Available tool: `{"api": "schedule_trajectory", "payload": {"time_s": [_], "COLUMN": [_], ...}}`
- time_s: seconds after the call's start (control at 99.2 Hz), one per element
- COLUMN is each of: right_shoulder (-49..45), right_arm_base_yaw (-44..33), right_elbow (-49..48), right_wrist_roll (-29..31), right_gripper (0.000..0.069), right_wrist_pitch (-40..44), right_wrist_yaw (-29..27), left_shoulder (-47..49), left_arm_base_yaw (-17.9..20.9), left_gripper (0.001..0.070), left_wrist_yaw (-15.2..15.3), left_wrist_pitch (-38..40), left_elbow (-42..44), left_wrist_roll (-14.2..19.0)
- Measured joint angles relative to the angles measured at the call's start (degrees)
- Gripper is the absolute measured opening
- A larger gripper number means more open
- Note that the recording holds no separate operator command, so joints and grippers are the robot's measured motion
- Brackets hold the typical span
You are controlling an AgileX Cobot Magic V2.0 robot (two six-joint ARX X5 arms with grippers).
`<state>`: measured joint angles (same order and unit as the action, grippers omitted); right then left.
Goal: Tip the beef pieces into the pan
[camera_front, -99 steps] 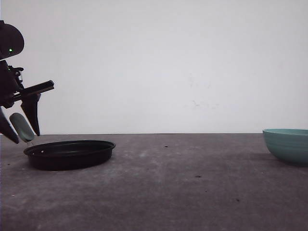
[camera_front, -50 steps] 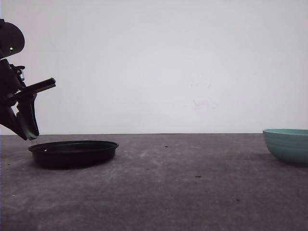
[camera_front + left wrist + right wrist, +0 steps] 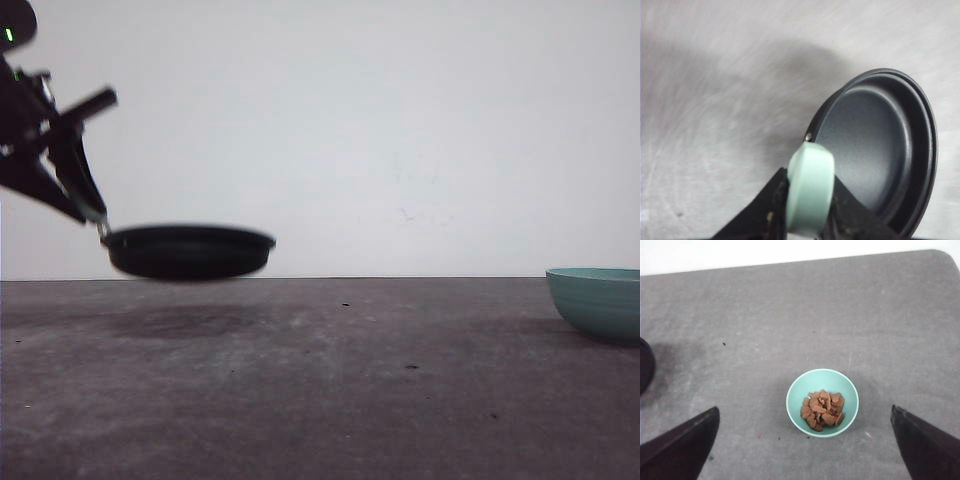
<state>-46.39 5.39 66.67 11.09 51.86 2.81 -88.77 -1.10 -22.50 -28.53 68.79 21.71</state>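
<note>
Beef pieces (image 3: 822,409) sit heaped in teal bowl (image 3: 822,402) at tabletop's (image 3: 400,400) right edge, w/ bare surface all round. Pan (image 3: 188,250) hangs in the air far left, clear of tabletop, shadow beneath. Left gripper (image 3: 805,200) clenched on its mint handle (image 3: 809,192). Right gripper (image 3: 805,450) spread wide above bowl, not touching.

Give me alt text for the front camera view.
The left gripper holds a black pan by its handle, lifted level above a grey table at the left. A teal bowl sits on the table at the far right, against a plain white wall.
</note>
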Motion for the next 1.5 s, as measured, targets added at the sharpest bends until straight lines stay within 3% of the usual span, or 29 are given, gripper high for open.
{"api": "schedule_trajectory", "payload": {"time_s": [0.182,0.333,0.545,0.807,1.049,1.18,1.331,1.503], "right_shoulder": [-4.9,-11.08,-21.49,-32.41,-41.72,-46.16,-49.09,-50.49], "right_arm_base_yaw": [-2.34,-8.46,-14.4,-15.15,-14.05,-14.03,-14.05,-14.05], "right_elbow": [0.0,0.0,0.0,0.0,0.0,0.0,0.0,0.0], "right_wrist_roll": [-0.81,-2.1,-2.29,-2.29,-1.68,-1.66,-1.64,-1.44], "right_gripper": [0.0684,0.068,0.0559,0.0529,0.0479,0.0404,0.0365,0.0195], "right_wrist_pitch": [1.49,1.66,1.66,-1.73,-3.85,-4.52,-6.08,-8.24], "right_wrist_yaw": [-1.77,-1.46,5.05,6.36,9.18,9.16,9.14,9.25], "left_shoulder": [4.94,10.23,11.85,17.9,17.66,17.64,17.64,17.64], "left_arm_base_yaw": [-0.09,-1.22,-1.84,-5.07,-7.45,-7.72,-7.69,-7.69], "left_gripper": [0.0055,0.0055,0.0055,0.0055,0.0055,0.0055,0.0055,0.0055], "left_wrist_yaw": [-2.49,-2.67,-2.23,-1.88,-1.49,-1.51,-1.46,-1.46], "left_wrist_pitch": [-4.09,-8.46,-16.52,-16.0,-15.82,-14.53,-14.01,-12.63], "left_elbow": [0.0,0.0,-0.11,-0.35,-1.25,-1.25,-1.25,-1.25], "left_wrist_roll": [0.07,0.17,0.09,-0.09,-1.14,-1.18,-1.18,-1.2]}}
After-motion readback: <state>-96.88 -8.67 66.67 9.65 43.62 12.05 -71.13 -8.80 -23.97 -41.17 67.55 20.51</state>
